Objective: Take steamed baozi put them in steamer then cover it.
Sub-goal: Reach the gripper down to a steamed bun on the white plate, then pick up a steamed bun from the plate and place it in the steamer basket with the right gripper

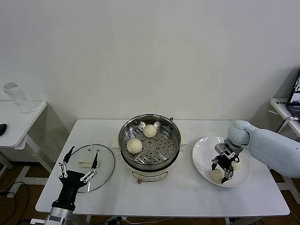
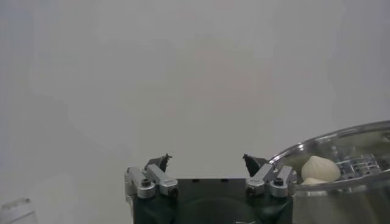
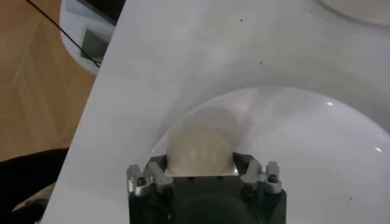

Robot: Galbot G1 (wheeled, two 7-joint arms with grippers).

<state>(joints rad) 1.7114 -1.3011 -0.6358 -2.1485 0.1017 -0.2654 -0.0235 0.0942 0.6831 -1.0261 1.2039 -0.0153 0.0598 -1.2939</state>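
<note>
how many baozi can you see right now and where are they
3 clearly: two in the steamer, one baozi nearer, one farther; a third on the white plate between the right gripper fingers. Another may be hidden behind it.

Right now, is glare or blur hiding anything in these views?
Head view: sharp and evenly lit, with bright reflections inside the shiny stainless-steel steamer basket. Left wrist view: mostly blank wall, steamer rim soft. Right wrist view: the cream-white bun between the right gripper looks blurred, and small highlights dot the flat white plate.
</note>
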